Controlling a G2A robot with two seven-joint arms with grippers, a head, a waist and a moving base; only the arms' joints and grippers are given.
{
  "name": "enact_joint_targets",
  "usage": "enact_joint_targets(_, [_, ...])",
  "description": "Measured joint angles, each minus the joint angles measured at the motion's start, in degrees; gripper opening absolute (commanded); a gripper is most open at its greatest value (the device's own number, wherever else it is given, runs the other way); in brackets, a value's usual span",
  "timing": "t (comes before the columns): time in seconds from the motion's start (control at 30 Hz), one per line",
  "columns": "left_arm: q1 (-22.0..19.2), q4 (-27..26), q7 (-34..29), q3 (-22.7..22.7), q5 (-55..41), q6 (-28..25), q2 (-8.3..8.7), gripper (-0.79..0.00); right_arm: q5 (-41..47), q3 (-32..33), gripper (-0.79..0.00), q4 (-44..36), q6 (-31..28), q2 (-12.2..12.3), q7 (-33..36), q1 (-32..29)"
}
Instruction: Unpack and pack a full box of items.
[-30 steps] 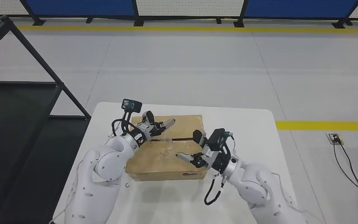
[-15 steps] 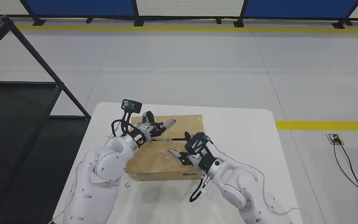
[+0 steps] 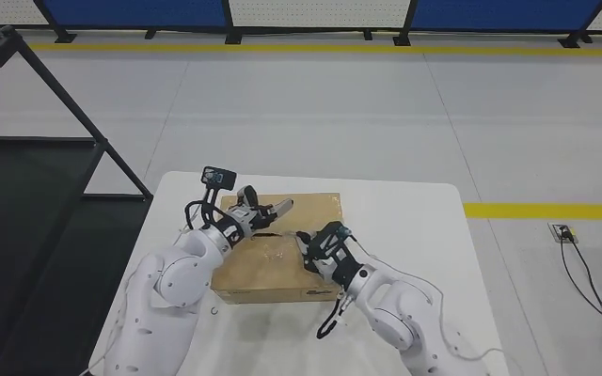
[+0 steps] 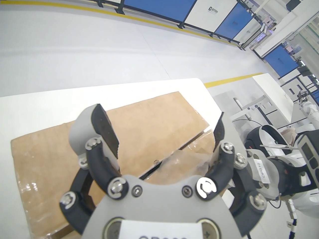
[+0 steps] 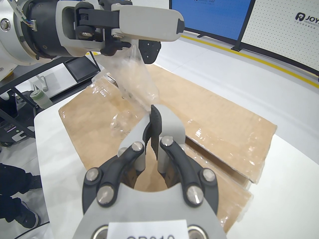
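Fingers (image 5: 172, 125) of my right gripper (image 5: 154, 112) clamp the clear tape strip (image 5: 135, 78), likely to peel it off the cardboard box (image 5: 211, 130) on the table (image 5: 294, 165); my left gripper (image 4: 160, 115) hangs spread wide above.

Logo print on bg wall panels (image 5: 204, 8); wrist code stickers (image 4: 259, 169) w/ alphanumeric IDs.

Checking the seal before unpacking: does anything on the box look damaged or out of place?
Yes. A crumpled strip of clear tape stands up off the cardboard box instead of lying flat, pinched in the shut right gripper and reaching toward the open left gripper.
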Motion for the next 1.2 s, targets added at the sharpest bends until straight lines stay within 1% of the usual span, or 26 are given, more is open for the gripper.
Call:
enact_joint_targets(0.53, [0.17,-0.64,2.27,-1.21,-2.36,0.5,0.68,0.0,0.1,1.32,-0.785,0.41,-0.32,-0.38,0.51,-0.14])
enact_joint_targets(0.73, [0.49,-2.0,4.4,-3.83,-4.98,0.86,1.06,0.0,-0.03,1.78,-0.785,0.12,-0.34,-0.5,0.33,-0.34])
enact_joint_targets(0.87, [2.59,-4.08,5.45,-7.33,-7.46,0.2,1.57,0.0,-0.52,2.21,-0.785,-0.39,0.05,-0.58,-1.12,-0.67])
enact_joint_targets(1.0, [5.81,-5.36,3.94,-11.47,-11.05,-1.25,2.26,0.0,-2.05,2.48,-0.785,-0.51,0.68,-0.69,-3.7,-0.95])
enact_joint_targets(1.1, [8.08,-5.83,2.95,-13.17,-11.71,-2.62,2.7,0.0,-3.53,2.29,-0.785,-0.14,1.43,-0.86,-5.38,-0.73])
enact_joint_targets(1.2, [9.56,-5.83,2.44,-13.6,-11.39,-3.61,3.02,0.0,-5.05,1.8,-0.785,0.41,2.72,-1.13,-6.94,-0.3])
